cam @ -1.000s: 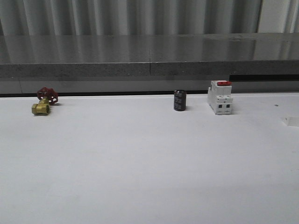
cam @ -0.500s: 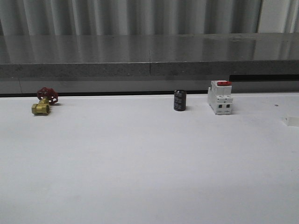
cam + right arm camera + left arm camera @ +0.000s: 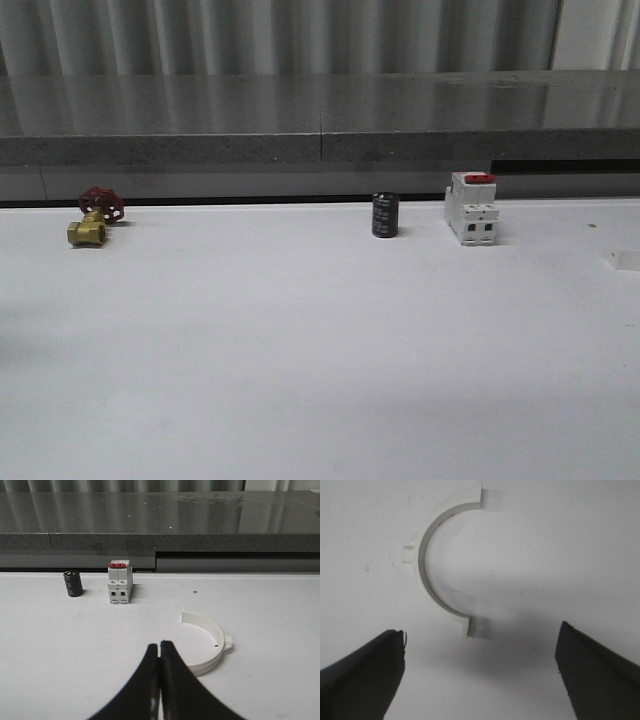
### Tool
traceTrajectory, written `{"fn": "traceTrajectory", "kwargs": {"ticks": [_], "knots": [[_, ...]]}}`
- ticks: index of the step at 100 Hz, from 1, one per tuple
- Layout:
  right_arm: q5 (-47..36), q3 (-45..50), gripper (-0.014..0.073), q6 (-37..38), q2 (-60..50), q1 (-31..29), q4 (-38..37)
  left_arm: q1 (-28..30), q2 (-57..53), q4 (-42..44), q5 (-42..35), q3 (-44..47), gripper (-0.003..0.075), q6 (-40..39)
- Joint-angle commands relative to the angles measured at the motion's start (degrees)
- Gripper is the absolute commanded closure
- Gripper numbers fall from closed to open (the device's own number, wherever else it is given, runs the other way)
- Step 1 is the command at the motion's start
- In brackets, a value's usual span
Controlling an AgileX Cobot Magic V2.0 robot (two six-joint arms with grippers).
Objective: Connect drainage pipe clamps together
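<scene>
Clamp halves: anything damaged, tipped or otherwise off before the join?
Nothing stands out. One clamp half lies flat on the white table under the open left gripper; the other clamp half lies flat beside the shut right gripper. Both look intact and are not yet joined.

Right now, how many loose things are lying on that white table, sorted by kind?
White half-ring pipe clamps: 2, one under the left fingers, one near the right fingers
Brass valve with red handwheel: 1
Black cylinder: 1
White breaker with red top: 1
Total: 5
</scene>
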Motion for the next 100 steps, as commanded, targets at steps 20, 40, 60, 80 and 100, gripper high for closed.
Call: {"fn": "traceTrajectory", "kwargs": {"ticks": [20,40,60,80,100], "knots": [[-4.85,-1.12,0.0661,-0.43,-0.91,-0.47,0.2,6.62,9.26,-1.6,-2.62,-7.3,0.0122,7.28],[-4.85,-1.12,0.0661,-0.43,-0.91,-0.47,0.2,9.48,16.03,-1.6,-3.57,-10.69,0.0122,9.69],[-4.85,-1.12,0.0661,-0.43,-0.91,-0.47,0.2,10.42,20.94,-1.73,-4.47,-14.32,0.0122,11.41],[-4.85,-1.12,0.0661,-0.43,-0.91,-0.47,0.2,10.42,24.02,-1.88,-4.64,-17.23,0.0122,11.42],[-4.85,-1.12,0.0661,-0.43,-0.91,-0.47,0.2,10.42,25.8,-2.02,-5.01,-17.85,0.0122,11.42]]}}
